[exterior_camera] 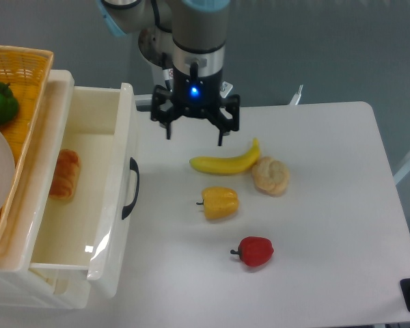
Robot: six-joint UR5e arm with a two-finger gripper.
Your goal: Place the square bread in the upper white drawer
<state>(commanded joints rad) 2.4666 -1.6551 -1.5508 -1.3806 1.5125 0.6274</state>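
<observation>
The square bread (64,175) lies inside the upper white drawer (113,205), near its left wall, orange-brown ridged crust up. The drawer is pulled open, its black curved handle (130,188) facing right. My gripper (194,139) hangs above the table to the right of the drawer, just behind the banana. Its fingers are spread apart and hold nothing.
A banana (225,161), a round pale bun (270,175), a yellow pepper (220,203) and a red pepper (255,251) lie on the white table (328,205). A woven orange basket (14,65) with a green fruit (0,102) sits on top left of the drawer unit.
</observation>
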